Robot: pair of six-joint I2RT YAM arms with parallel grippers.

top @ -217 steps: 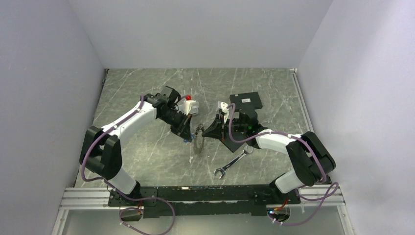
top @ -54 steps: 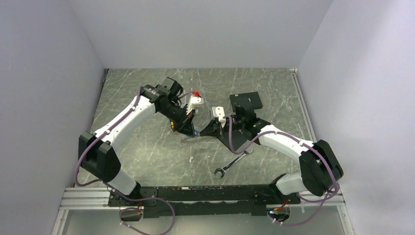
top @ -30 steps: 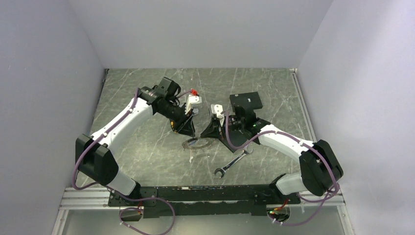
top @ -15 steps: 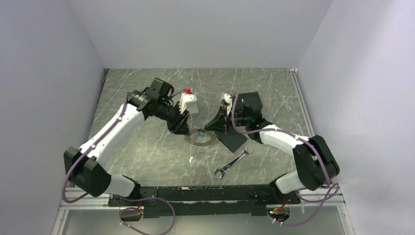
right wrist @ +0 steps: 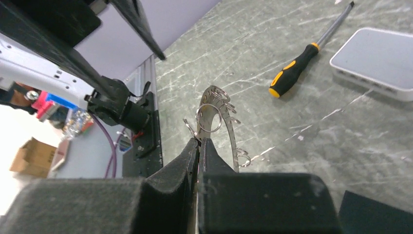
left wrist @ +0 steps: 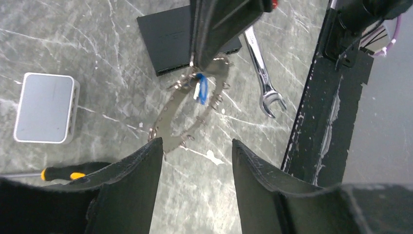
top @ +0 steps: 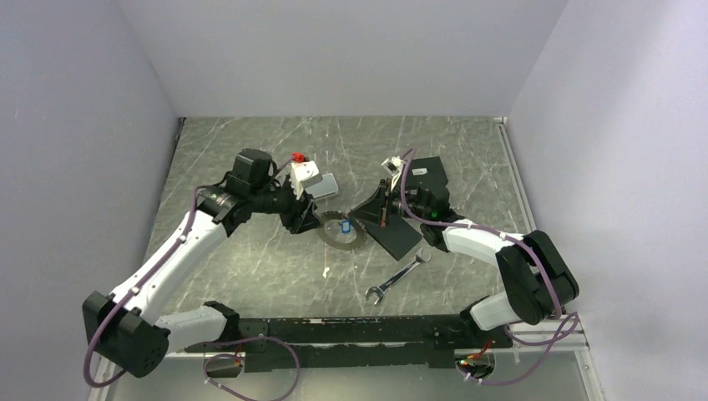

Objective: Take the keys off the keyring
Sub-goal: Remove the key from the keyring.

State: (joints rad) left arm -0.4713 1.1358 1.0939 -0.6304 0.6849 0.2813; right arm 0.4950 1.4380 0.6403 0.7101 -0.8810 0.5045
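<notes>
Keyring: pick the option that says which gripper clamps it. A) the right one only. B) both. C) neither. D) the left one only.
A: the right gripper is shut on the rim of the keyring, while the left gripper stands open with nothing between its fingers.
</notes>
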